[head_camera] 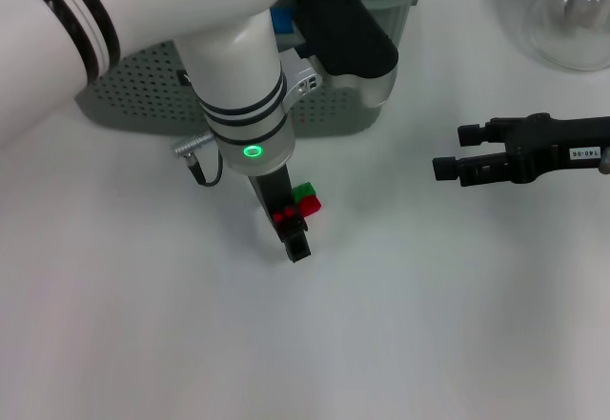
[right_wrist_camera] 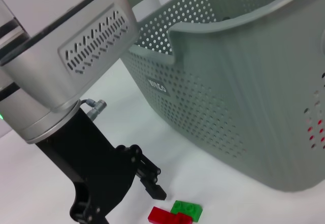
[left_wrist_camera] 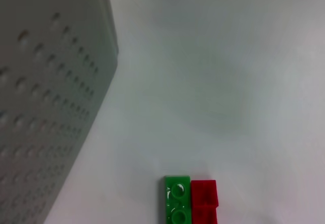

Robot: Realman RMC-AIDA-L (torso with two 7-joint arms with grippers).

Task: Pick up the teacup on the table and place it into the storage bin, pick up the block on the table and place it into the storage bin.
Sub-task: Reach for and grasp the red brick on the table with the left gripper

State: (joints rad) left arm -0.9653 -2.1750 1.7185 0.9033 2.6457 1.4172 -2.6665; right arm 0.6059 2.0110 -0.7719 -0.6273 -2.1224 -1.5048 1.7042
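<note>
The block (head_camera: pixel 305 201), a green piece joined to a red one, lies flat on the white table just in front of the storage bin (head_camera: pixel 133 87). My left gripper (head_camera: pixel 294 234) hangs low over it, open, with the block beside its fingers and partly under them. The right wrist view shows the block (right_wrist_camera: pixel 176 214) on the table next to one black fingertip (right_wrist_camera: pixel 154 190). In the left wrist view the block (left_wrist_camera: pixel 190 199) sits at the picture's edge beside the bin wall (left_wrist_camera: pixel 40 107). My right gripper (head_camera: pixel 453 150) rests open at the right, apart from everything. The teacup is hidden.
The perforated grey-green bin (right_wrist_camera: pixel 244 107) stands at the back, largely covered by my left arm; something blue (head_camera: pixel 281 22) shows inside it. A clear glass flask (head_camera: pixel 572 20) stands at the back right. White table (head_camera: pixel 429 325) stretches in front and to the right.
</note>
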